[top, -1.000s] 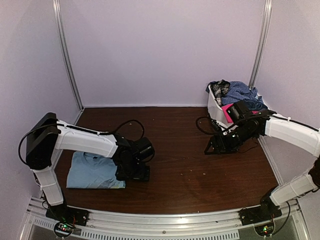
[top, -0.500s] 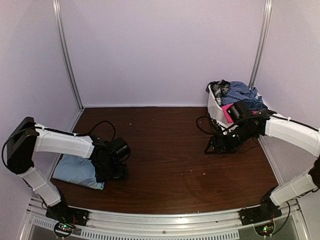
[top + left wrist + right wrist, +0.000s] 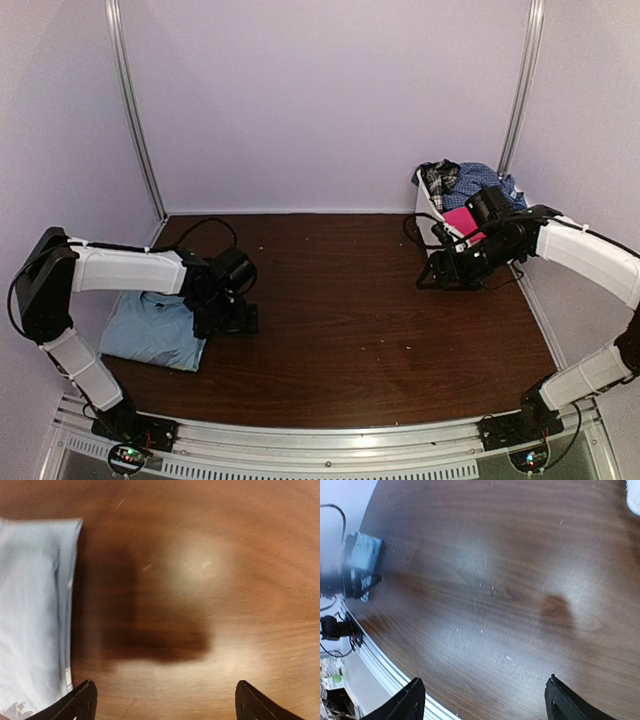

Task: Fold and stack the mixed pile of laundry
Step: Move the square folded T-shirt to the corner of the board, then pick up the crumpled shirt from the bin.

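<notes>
Laundry pile [image 3: 470, 185]: heaped in white basket [image 3: 430, 215] at far right corner of table [image 3: 350, 300], close to back wall. On top, blue small-check shirt [image 3: 482, 180]; at left rim, black-white plaid piece [image 3: 438, 178]; on near side, hot pink piece [image 3: 460, 220], partly hidden behind right arm.

Apart from pile: light blue T-shirt [image 3: 150, 330], folded flat on near left part of table, well apart from basket. In left wrist view, folded edge straight, bare wood directly beside it.

Left gripper [image 3: 238, 320]: low over table, just beside right edge of T-shirt, not on it. Fingertips [image 3: 82, 702] spread wide in left wrist view, nothing between them but bare wood. Holds nothing.

Right gripper [image 3: 430, 278]: raised over table, near front of basket, pointing toward table middle. Fingertips [image 3: 412, 700] wide apart in right wrist view, only bare wood between them. Holds nothing. Far off in same view, T-shirt and left gripper at far side of table; white corner of basket at top right.
</notes>
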